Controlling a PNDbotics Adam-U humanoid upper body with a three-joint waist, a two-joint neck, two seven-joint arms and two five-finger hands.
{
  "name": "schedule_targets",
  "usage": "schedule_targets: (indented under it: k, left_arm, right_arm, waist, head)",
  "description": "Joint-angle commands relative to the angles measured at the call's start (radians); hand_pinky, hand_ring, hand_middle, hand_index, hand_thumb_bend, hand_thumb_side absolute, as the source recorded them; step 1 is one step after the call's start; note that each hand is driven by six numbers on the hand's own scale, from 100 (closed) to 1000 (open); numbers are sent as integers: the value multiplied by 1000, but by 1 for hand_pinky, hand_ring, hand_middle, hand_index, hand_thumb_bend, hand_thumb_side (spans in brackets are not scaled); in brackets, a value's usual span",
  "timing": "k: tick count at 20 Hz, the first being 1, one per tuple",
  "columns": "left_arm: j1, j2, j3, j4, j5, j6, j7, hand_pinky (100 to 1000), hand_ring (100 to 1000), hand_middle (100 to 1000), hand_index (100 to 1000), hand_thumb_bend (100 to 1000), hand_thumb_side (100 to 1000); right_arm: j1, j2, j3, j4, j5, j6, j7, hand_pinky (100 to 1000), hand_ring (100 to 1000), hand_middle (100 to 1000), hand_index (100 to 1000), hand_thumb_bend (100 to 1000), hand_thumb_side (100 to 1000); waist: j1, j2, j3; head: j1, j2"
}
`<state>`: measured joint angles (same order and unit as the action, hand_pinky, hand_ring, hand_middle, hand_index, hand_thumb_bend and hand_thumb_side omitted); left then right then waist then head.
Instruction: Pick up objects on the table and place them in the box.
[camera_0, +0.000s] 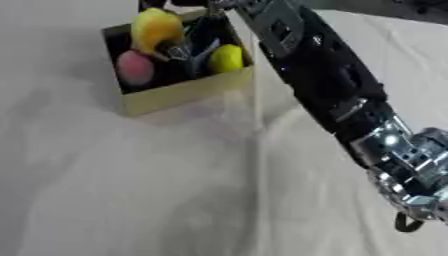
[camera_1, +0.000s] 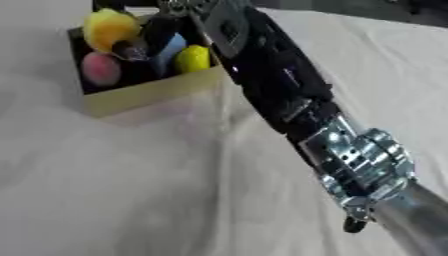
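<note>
left eye view, right arm (camera_0: 324, 80) reaching across the cloth-covered table (camera_0: 131, 190) into the box (camera_0: 179, 92), right hand (camera_0: 188, 50) perhaps curled on a yellow object (camera_0: 156, 27), grip unclear, pink ball (camera_0: 134, 66) and yellow ball (camera_0: 226, 58) inside

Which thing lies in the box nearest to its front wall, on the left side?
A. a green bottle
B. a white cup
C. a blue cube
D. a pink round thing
D: the pink round thing sits low in the box, at its left, below the big yellow object.
</note>
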<state>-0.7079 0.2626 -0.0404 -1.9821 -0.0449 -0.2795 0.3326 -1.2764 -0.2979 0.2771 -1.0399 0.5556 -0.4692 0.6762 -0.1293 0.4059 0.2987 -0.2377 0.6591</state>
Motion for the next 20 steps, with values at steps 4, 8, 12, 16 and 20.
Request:
schedule_targets:
  k: [4, 8, 12, 16, 20]
  left_arm:
    - [-18, 5, -3, -18, -1, -2, -4, 712, 735, 676, 801, 531, 498]
    - [-16, 6, -3, -18, -3, 1, -5, 711, 735, 675, 801, 532, 499]
    - [-14, 6, -4, -18, -5, 2, -5, 711, 735, 675, 801, 532, 498]
    - [-12, 6, -4, -18, -5, 3, -6, 711, 735, 675, 801, 531, 498]
    - [-10, 7, -3, -18, -6, 3, -6, 711, 735, 675, 801, 531, 498]
  right_arm:
    - [-18, -11, -17, 8, 69, -27, -35, 860, 846, 753, 830, 303, 213]
    - [-20, -20, -20, 1, 121, -57, -55, 886, 901, 818, 888, 424, 374]
    - [-18, -25, -25, -5, 175, -74, -87, 890, 903, 821, 898, 431, 399]
    - [-14, -30, -32, -10, 180, -81, -120, 889, 895, 808, 891, 420, 388]
    - [-8, -46, -44, -43, 140, -65, -144, 884, 888, 799, 885, 402, 384]
  waist:
    - [9, -21, 0]
    - [9, -23, -2]
    - [8, -25, -3]
    - [8, -28, -4]
    - [8, -31, -6]
  head:
    - [7, -2]
    - [9, 1]
    - [10, 5]
    - [12, 9]
    - [14, 11]
